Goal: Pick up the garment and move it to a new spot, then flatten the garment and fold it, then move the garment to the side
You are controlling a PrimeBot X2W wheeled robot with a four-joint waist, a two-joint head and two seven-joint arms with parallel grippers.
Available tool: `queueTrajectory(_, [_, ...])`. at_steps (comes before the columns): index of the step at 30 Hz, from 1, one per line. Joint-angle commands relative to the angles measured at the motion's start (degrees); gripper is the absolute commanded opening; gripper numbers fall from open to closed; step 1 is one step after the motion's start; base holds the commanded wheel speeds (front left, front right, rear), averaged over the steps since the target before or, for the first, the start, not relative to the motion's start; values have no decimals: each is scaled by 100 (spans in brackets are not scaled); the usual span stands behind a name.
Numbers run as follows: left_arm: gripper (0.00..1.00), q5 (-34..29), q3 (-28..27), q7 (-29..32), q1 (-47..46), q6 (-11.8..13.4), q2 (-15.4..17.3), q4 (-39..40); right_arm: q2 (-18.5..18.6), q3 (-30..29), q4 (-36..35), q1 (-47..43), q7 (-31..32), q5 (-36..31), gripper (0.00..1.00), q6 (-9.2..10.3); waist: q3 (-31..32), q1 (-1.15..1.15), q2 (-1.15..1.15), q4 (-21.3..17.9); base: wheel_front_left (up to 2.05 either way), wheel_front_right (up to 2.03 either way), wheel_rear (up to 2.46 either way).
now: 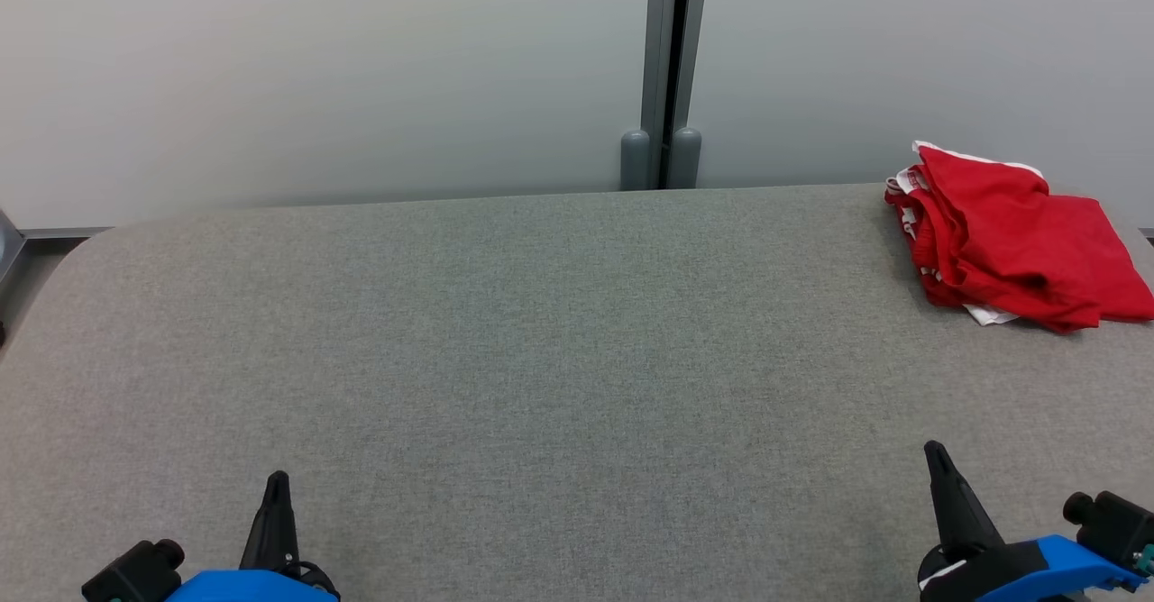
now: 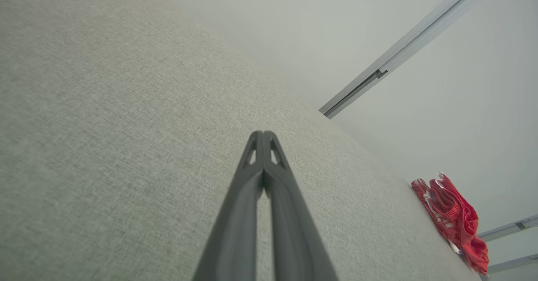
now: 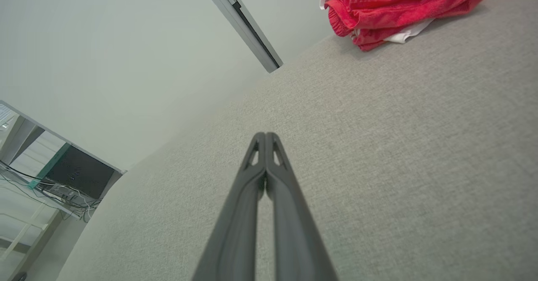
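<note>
Lying bunched at the far edge of the desk (image 1: 541,332), well to the right of the grey post (image 1: 672,61), the red garment (image 1: 1010,232) showed white trim beneath its folds. Its right side ran to the limit of the head view. From the post leftward the desk's grey fabric ran bare to a rounded far corner, and the whole stretch in front of the post was open cloth too. The left gripper (image 1: 277,485) hung over the near side, well left of the post, its jaws pressed together on nothing. The right gripper (image 1: 935,453) hung over the near side, right of the post and well apart from the garment, its jaws likewise together and empty. A red-and-white band along the garment's gathered edge carried marks too small to read.
</note>
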State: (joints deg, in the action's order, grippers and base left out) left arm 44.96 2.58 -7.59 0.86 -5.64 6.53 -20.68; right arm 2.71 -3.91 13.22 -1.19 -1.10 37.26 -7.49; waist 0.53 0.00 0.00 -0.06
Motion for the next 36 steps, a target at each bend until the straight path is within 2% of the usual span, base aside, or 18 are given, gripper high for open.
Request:
queueTrajectory(1, [0, 174, -61, 48, -201, -32, 7, 110, 19, -22, -68, 181, 20, 211, 0, 0, -1, 0, 0, 0, 0, 0, 0])
queueTrajectory(36, [0, 2316, -473, 695, -462, -107, -168, 385, 23, -140, -5, 468, 371, 2697, 0, -1, -26, 0, 0, 2, 0, 0, 0])
